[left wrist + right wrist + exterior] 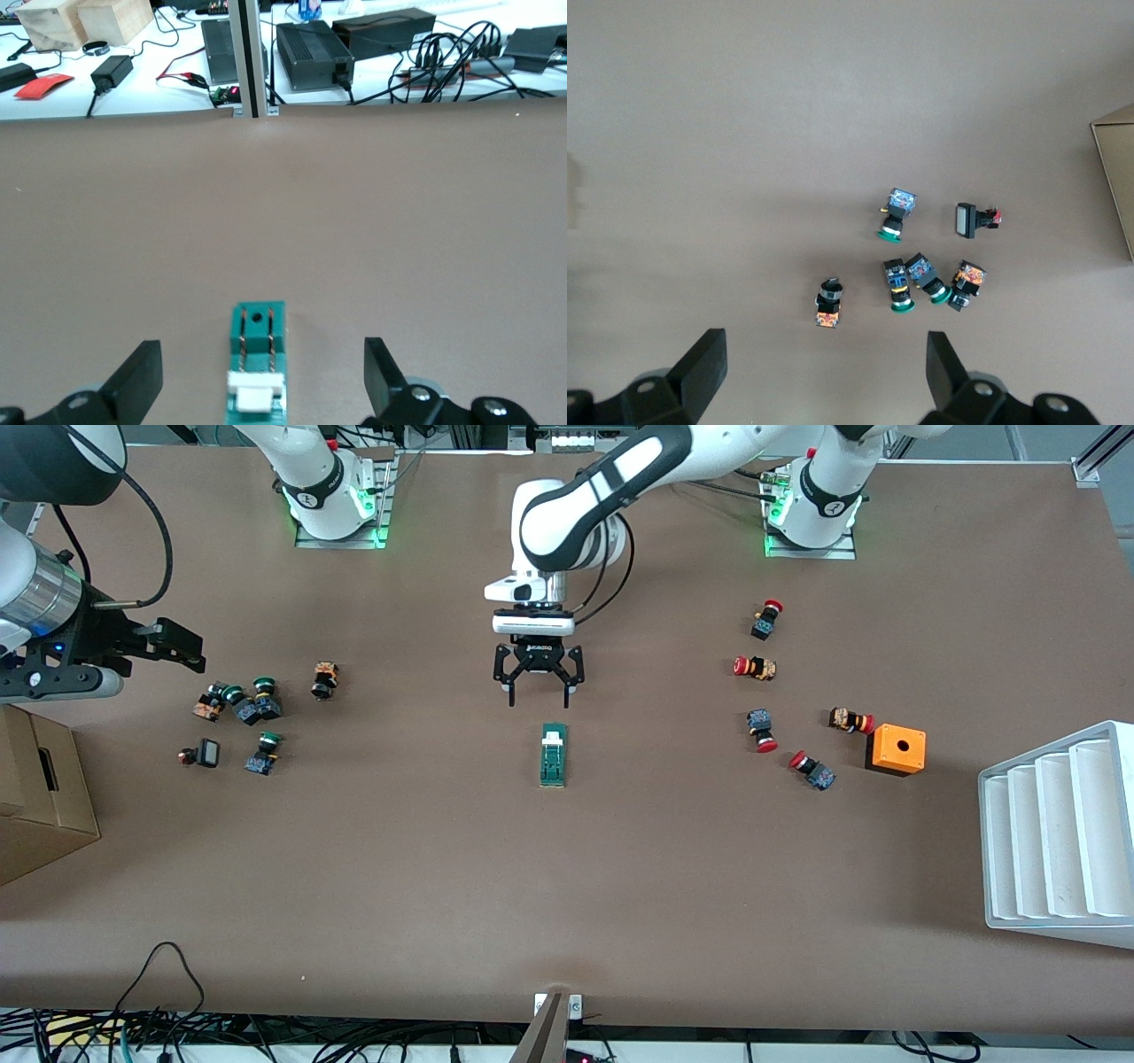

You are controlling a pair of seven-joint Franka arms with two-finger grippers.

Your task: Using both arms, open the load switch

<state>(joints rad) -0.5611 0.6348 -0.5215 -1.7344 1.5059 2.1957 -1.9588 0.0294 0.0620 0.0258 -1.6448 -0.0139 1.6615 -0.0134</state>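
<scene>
I find the load switch (554, 755) at mid-tabletop, long axis in line with my left gripper (539, 688), whose open jaws hang high near its white-tab end, while my right gripper (168, 646), also open, waits over the green buttons (252, 707).

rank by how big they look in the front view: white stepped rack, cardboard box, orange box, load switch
1. white stepped rack
2. cardboard box, partly cut off by the frame, so its rank against the rack is unsure
3. orange box
4. load switch

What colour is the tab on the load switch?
White, on the green load switch; the left wrist view shows it best.
</scene>
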